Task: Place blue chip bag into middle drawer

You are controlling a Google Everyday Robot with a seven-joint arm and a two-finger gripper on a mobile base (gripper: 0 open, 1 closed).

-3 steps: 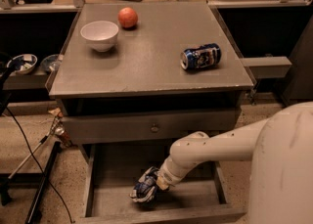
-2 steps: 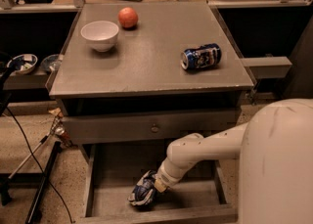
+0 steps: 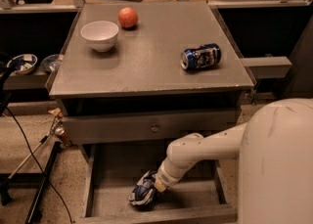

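Moved: blue chip bag (image 3: 142, 194) and gripper (image 3: 157, 186) have sunk lower, toward the front-left of the open drawer (image 3: 195, 202).
Bag position: inside the open drawer, on or just above its floor, near its front wall.
Gripper: inside the drawer, fingers opening at the bag's right edge.
Task meaning: placement judged nearly complete; release under way.
Count, bags: one.
Count, above the drawer: one white bowl (image 3: 100, 34), one red fruit (image 3: 127, 17), one drink can (image 3: 200, 56).
Count, open drawers: one.

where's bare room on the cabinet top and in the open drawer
Top: bare along the front edge and between bowl and can, also behind the can. Crowded back left, bowl beside fruit. Drawer: bare floor left of the chip bag; the gripper and arm take the front middle and right.
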